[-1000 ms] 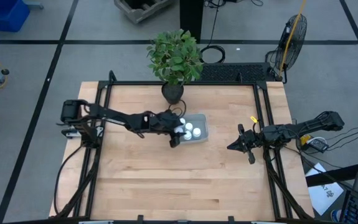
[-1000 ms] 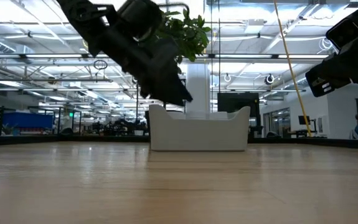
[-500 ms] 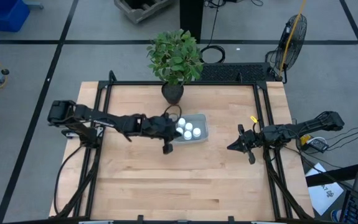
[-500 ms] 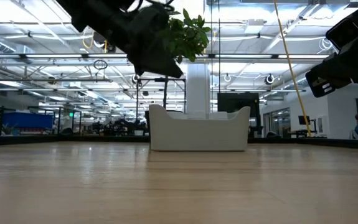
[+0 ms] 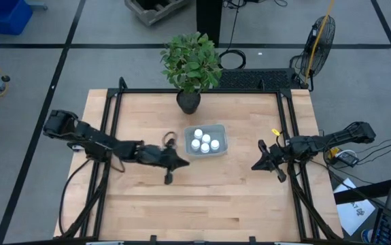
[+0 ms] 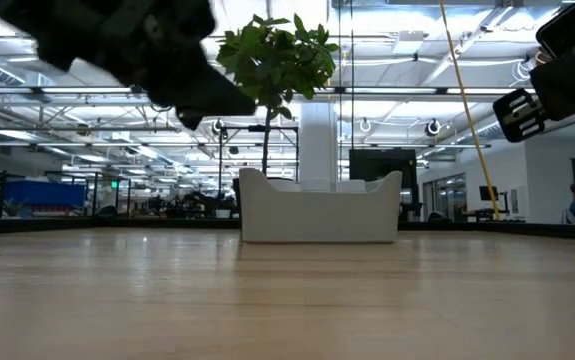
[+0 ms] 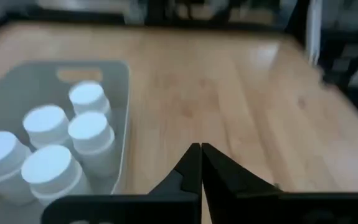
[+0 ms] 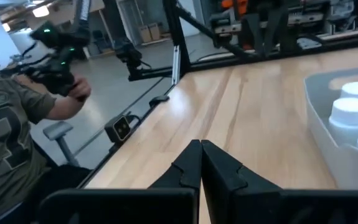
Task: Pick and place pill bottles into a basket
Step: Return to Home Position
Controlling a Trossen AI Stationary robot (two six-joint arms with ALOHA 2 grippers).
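The basket [image 5: 224, 133], a pale shallow bin, stands on the table near its middle, toward the far side. Several white pill bottles [image 5: 204, 141] stand upright inside it, and they also show in the left wrist view [image 7: 73, 137] and the right wrist view [image 8: 353, 109]. My left gripper [image 5: 185, 162] hovers above the table just near-left of the basket, its fingers shut [image 7: 200, 154] and holding nothing. My right gripper [image 5: 255, 165] hangs to the right of the basket, also shut [image 8: 200, 150] and holding nothing. In the low view the basket [image 6: 319, 215] rests flat on the wood.
A potted plant [image 5: 189, 101] stands just beyond the basket at the far edge. Black frame rails [image 5: 111, 136] run along the table's left and right sides. A person [image 8: 17, 124] holding a controller stands beyond the table's near edge. Bare wood [image 5: 202, 197] lies toward the near edge.
My left gripper has drawn back from over the basket toward the table's left and near edges and has risen. The bottles stay in the basket. My right gripper has risen slightly.
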